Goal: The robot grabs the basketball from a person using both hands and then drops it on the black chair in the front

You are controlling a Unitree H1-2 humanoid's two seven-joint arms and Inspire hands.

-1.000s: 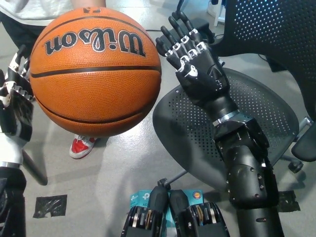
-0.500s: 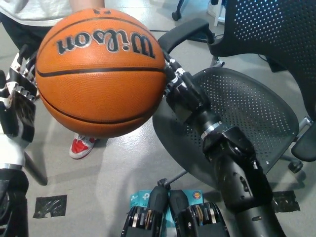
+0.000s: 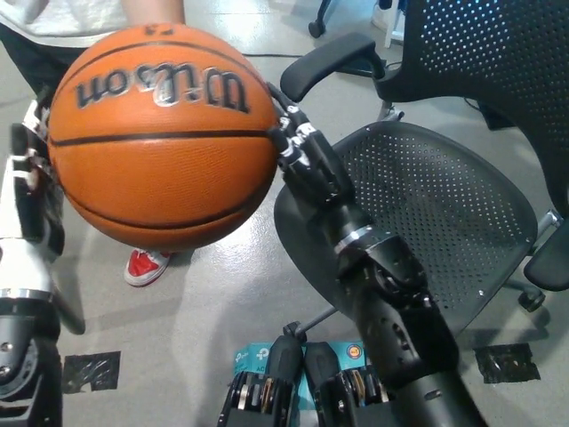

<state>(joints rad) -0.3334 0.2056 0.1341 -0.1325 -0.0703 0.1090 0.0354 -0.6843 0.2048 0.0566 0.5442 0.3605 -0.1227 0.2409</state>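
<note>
Since a second ago the black right hand (image 3: 307, 165) has swung in from open air to press the basketball (image 3: 160, 133), opposite the white left hand (image 3: 27, 191). Both hands' fingers clamp its flanks, a squeeze likely meant to carry it. Beyond, the black chair (image 3: 444, 205) waits; a person (image 3: 80, 18) stands behind.

Right robot hand (image 3: 307, 165) black with silver knuckle hardware, a silver ring at the wrist below it, bulky glossy black forearm with small screws; left robot hand (image 3: 31, 191) white with dark segments.
</note>
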